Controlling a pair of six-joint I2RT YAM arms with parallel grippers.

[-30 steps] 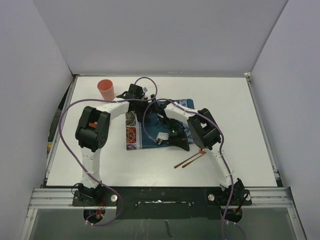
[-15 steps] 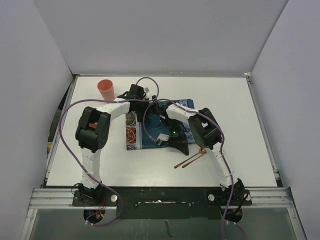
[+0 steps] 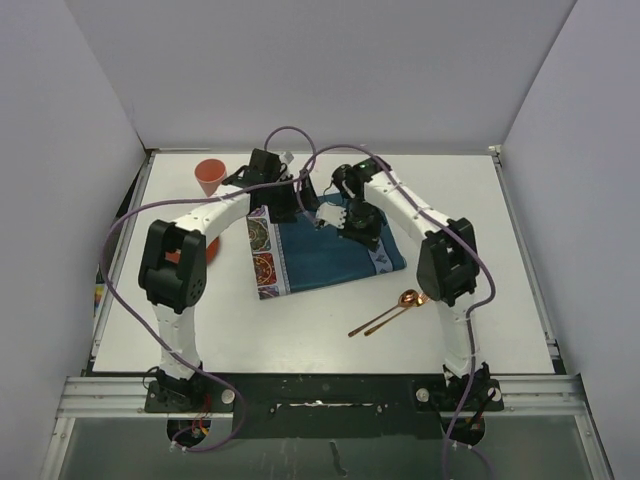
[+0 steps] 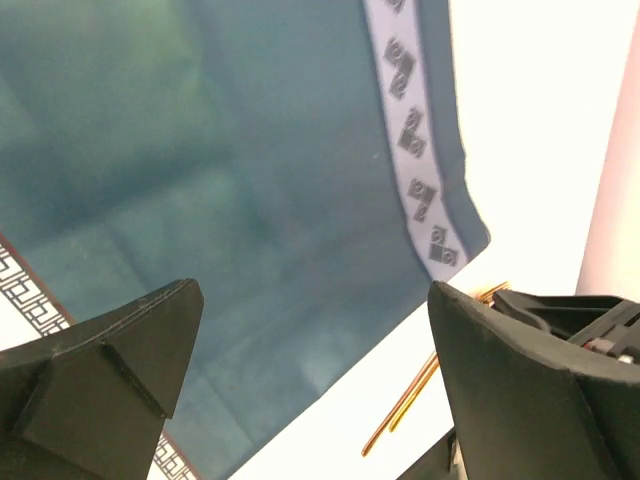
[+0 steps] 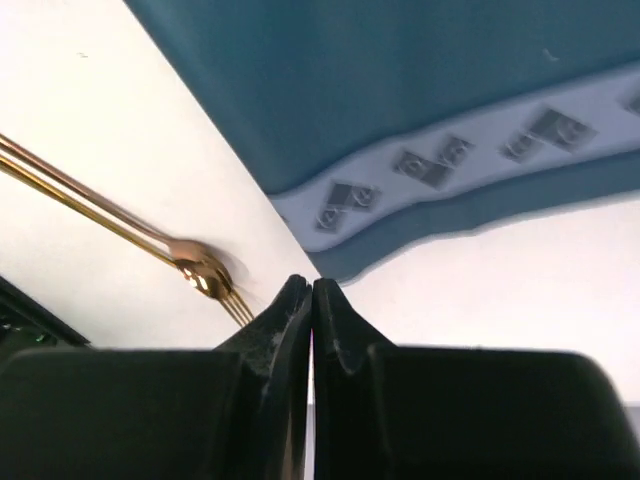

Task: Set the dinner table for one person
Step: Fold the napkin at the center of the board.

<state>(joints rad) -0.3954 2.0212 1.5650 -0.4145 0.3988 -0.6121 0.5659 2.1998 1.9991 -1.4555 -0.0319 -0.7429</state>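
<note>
Above the placemat [image 3: 322,260] | left jaws spread wide | right jaws pressed together, empty

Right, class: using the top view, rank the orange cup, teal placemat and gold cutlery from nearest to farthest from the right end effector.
1. Teal placemat, lying beneath the right end effector in this view.
2. Gold cutlery, near side, right of centre.
3. Orange cup, far left.
</note>
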